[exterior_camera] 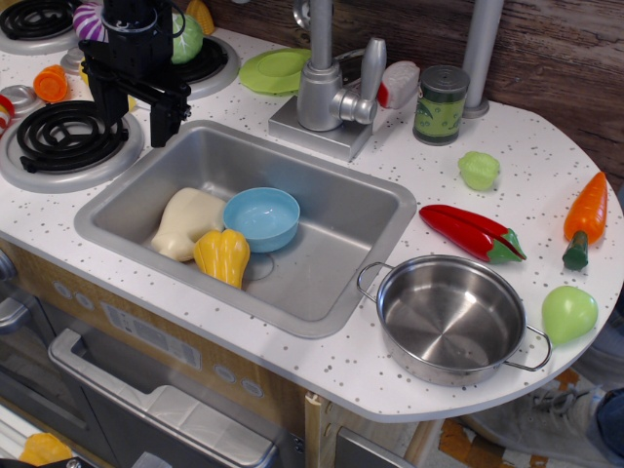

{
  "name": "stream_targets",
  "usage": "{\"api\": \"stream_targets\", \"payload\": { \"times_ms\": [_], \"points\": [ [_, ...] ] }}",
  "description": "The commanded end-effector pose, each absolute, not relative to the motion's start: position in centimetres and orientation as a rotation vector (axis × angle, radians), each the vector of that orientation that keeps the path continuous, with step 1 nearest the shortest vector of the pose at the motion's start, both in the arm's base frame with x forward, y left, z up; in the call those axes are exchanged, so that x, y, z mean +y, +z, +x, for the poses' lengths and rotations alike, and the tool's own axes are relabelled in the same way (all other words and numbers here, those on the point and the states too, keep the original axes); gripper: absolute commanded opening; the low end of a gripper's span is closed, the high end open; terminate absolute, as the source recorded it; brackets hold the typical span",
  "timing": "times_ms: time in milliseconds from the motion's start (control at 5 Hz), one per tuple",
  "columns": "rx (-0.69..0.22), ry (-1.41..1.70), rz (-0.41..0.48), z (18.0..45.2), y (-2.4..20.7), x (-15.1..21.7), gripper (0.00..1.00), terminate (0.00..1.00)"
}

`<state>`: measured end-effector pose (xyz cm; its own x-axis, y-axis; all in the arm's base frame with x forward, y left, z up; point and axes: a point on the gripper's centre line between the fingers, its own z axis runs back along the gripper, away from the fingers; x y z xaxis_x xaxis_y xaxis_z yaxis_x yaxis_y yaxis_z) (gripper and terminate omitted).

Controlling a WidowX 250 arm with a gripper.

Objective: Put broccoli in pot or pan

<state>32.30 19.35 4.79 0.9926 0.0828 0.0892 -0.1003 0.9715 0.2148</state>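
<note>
The broccoli [479,170], a small pale-green lumpy toy, lies on the white counter at the right, behind the red pepper. The shiny steel pot [450,322] with two wire loop handles stands empty at the front right, near the counter's edge. My black gripper [130,122] hangs at the far left, over the stove's edge next to the sink's back-left corner, far from both. Its fingers are spread apart with nothing between them.
The sink [341,210] holds a blue bowl [261,216], a yellow pepper [222,255] and a cream-coloured toy [185,222]. A tap [327,93] and a can [441,104] stand behind it. A red pepper [473,232], carrot [585,216] and lime-green fruit [568,313] lie near the pot.
</note>
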Motion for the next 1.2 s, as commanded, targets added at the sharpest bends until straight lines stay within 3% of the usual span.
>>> {"api": "stream_targets", "payload": {
  "times_ms": [0,400,600,1000],
  "points": [
    [-0.080,0.093,0.221,32.3,4.8,19.4,1.00,0.00],
    [-0.106,0.158,0.156,31.7,8.7,11.2,1.00,0.00],
    [-0.163,0.088,0.157,32.0,10.1,6.1,1.00,0.00],
    [-0.180,0.069,0.122,36.8,12.0,-2.3,1.00,0.00]
  ]
}}
